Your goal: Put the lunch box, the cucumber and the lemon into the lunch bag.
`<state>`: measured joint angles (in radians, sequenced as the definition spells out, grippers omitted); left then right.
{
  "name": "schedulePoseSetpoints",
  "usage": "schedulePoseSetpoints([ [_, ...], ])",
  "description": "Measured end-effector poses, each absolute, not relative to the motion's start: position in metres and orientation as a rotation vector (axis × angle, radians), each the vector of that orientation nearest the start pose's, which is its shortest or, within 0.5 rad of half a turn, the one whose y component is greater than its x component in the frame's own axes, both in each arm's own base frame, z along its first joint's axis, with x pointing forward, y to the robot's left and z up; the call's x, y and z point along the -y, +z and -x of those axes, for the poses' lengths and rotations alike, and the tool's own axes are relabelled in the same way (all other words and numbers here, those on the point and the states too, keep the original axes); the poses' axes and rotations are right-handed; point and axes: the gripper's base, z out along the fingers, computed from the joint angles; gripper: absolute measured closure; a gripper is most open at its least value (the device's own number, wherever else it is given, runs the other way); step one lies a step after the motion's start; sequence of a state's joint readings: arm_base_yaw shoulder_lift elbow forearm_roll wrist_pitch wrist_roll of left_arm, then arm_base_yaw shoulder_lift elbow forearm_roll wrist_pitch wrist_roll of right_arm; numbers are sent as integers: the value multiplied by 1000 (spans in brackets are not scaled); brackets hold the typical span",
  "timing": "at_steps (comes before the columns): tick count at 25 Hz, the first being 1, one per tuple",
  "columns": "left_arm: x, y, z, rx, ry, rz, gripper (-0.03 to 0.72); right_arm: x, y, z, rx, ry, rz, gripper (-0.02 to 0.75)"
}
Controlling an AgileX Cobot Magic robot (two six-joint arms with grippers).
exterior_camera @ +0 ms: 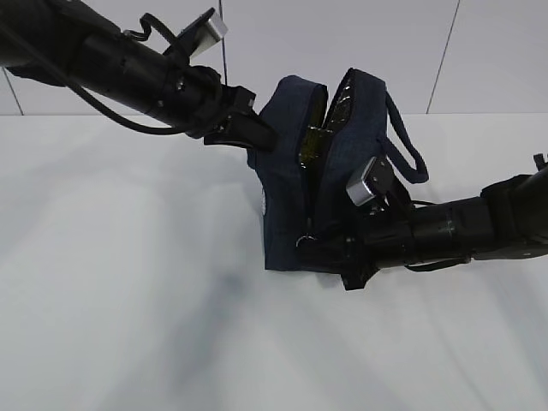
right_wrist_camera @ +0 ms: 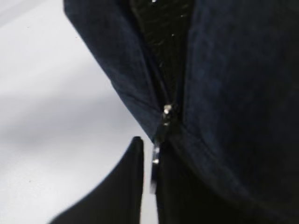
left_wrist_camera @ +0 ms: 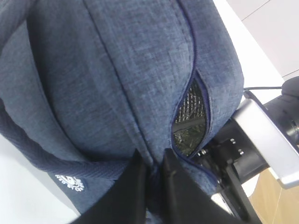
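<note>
So, left gripper [left_wrist_camera: 153, 179] reached in from above the lunch bag [exterior_camera: 287, 171], fingers pinched tight on its upper fabric. Right gripper [right_wrist_camera: 149, 184] came in low beside the bag's base, jaws nearly closed around the zipper ring pull [right_wrist_camera: 155, 163]. Bag stood on the table [exterior_camera: 128, 282], zipper partly open.

White table [exterior_camera: 128, 325], pale panelled wall [exterior_camera: 342, 43]
</note>
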<state>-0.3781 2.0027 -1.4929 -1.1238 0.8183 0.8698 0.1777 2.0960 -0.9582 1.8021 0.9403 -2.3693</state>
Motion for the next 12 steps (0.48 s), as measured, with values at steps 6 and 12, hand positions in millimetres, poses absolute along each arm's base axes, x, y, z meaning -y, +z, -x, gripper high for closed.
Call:
schedulePoseSetpoints([
  [6,217,229,-383,-2323,-1083,-678,671,-134,103,-343,-1863,883,1033,738],
  [12,217,229,-383,-2323,-1083,-678,671,-134,102,-344,-1907,896,991,738],
])
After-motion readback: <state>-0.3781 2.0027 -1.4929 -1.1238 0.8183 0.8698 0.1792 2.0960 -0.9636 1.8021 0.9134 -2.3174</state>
